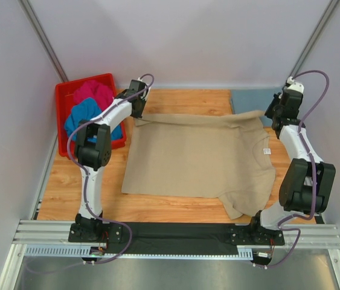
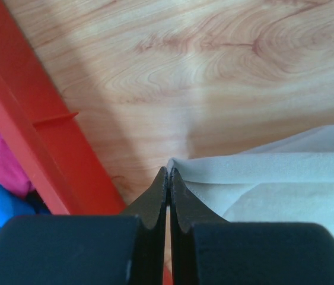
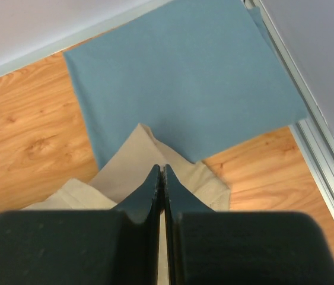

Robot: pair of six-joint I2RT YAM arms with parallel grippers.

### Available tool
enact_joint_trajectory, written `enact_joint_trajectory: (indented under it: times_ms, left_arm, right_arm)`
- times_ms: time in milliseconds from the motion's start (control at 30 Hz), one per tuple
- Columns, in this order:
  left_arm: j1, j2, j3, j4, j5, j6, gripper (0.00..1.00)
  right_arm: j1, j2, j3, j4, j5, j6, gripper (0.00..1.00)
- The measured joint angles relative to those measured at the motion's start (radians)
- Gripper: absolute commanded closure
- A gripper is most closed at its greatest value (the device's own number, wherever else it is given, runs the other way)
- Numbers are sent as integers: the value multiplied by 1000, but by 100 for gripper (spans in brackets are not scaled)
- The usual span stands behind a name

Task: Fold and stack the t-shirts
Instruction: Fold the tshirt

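Pinching beige shirt (image 1: 200, 157), spread just right of bin (image 1: 82, 81), with left gripper (image 2: 168, 169) and right gripper (image 3: 162, 169) clenched on its far edge (right one farthest from bin) — lift evenly, keep taut, fold over itself.

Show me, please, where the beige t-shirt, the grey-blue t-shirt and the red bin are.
beige t-shirt (image 1: 200, 157), top view, middle of its body.
grey-blue t-shirt (image 3: 184, 77), right wrist view, centre of the cloth.
red bin (image 2: 48, 142), left wrist view, its side wall.
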Motion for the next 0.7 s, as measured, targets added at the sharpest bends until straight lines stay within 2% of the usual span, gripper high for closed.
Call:
enact_joint_trajectory:
  times_ms: [367, 700]
  left_arm:
    - [0, -123, -122, 6, 3, 0, 100]
    - [0, -179, -214, -13, 55, -4, 100]
  right_arm:
    - [-34, -28, -105, -145, 82, 50, 100]
    - [-76, -28, -116, -287, 100, 130, 100]
